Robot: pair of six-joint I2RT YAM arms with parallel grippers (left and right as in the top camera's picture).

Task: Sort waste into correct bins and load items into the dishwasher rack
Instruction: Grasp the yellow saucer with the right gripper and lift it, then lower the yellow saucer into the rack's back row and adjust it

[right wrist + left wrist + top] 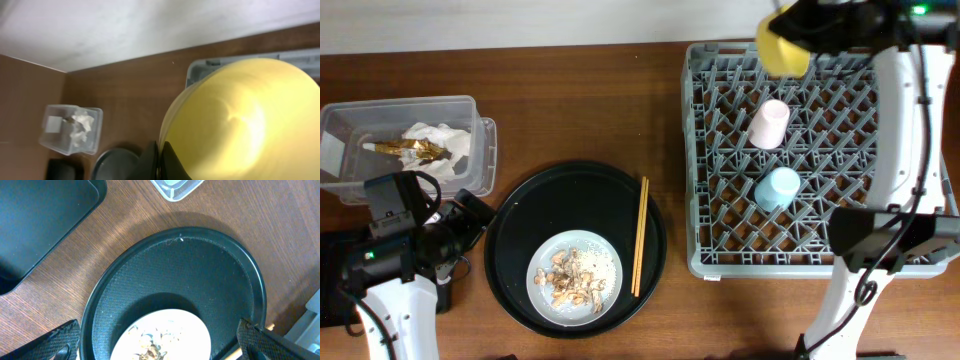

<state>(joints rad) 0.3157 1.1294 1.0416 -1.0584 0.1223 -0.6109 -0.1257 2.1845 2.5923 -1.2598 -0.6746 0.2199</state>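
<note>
The right gripper (161, 157) holds the small yellow cup (782, 45) up in the air over the far edge of the grey dishwasher rack (880, 130). Its jaws pinch the cup's rim, so the cup hangs tipped on its side, which should help it slide down between the pegs. The pink cup (769, 123) and the blue cup (778, 188) already sit among the pegs, so the cup needs a free spot away from them. The left gripper (158, 332) waits well above the table, by the left edge of the round black tray (540, 205), with its jaws spread wide and nothing in them. On the tray lies the round plate (605, 258) with brown food scraps (575, 280) on it, and the chopsticks (640, 235) rest side by side near the tray's right edge. It looks ready to go for one of these next. The white napkin (440, 135) and the gold wrapper (410, 148) are already in the clear tub (480, 150) at the back left of the table (590, 110). The small black rectangular tray (35, 215) sits just beside the round one, likely for the scraps.
</note>
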